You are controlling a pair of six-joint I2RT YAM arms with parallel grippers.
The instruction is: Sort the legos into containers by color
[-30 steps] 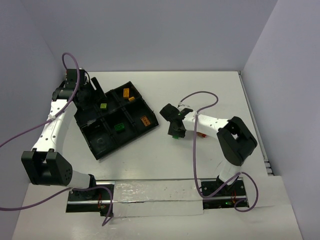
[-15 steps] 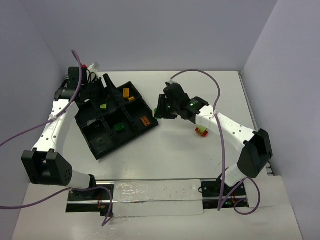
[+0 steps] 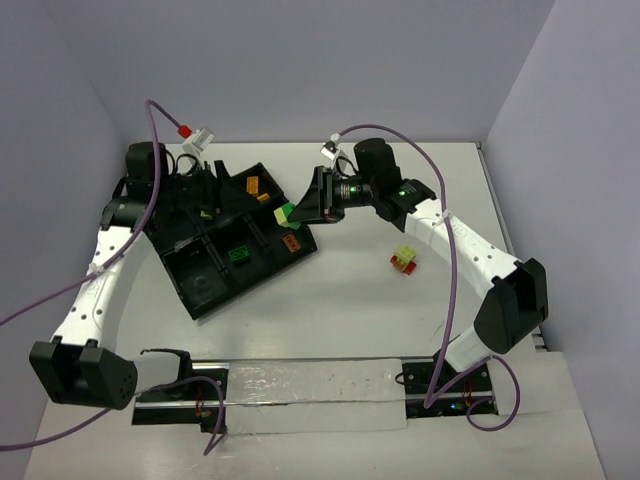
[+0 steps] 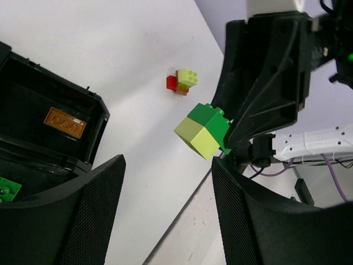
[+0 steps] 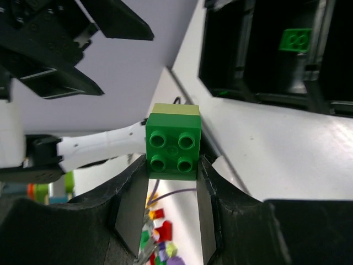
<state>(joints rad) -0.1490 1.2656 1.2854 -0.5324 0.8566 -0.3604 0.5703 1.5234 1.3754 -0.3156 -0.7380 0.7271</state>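
Green in front, yellow-green behind: my right pincer [image 5: 172, 165] is pinching a two-brick stack [image 5: 172, 149] by its sides. It holds the stack in the air over the tray's [image 3: 178, 280] right edge. My left pincer [image 4: 166, 165] is spread with nothing in it, hanging over the tray's far side.

The stack belongs, I judge, with the green brick [image 3: 239, 255] in the middle compartment of the near row. Between me and it lies the compartment with the orange brick [image 3: 291, 241], so I should carry the stack across that one and its low wall before coming down. Height first, then travel, then descent (a dragged brick would catch the wall and twist in my grip).

I'd lower until the stack is well within the walls and only then part the fingers. Let go from high up, it could bounce into a neighbouring compartment. The grip looks square, so no re-grasp seems needed. The yellow-green half is a snag: one pincer cannot split the pair, so I'd sort it by its green. My left pincer had best hold to the far side, out of my path. A red and yellow-green cluster [image 3: 404, 259] lies on the tabletop, well apart.
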